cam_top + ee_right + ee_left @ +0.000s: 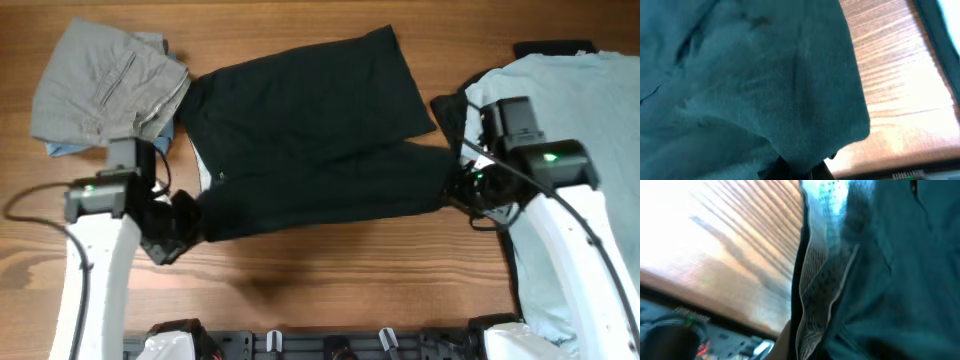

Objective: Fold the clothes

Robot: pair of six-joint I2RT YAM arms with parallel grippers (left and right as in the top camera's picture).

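A large black shirt-like garment (310, 130) lies spread across the middle of the table. My left gripper (190, 222) is shut on its lower left corner; the left wrist view shows the dark cloth (890, 270) and its pale inner seam close up. My right gripper (462, 190) is shut on its lower right corner; the cloth (750, 80) covers the left and middle of the right wrist view, and the fingertips show at the bottom. A pale blue T-shirt (575, 130) lies at the right under my right arm. Folded grey and blue pieces (105, 85) sit at the far left.
Bare wooden tabletop (330, 280) runs along the front, between the garment and the arm bases (330, 345). A dark item (553, 48) peeks out at the far right edge above the T-shirt.
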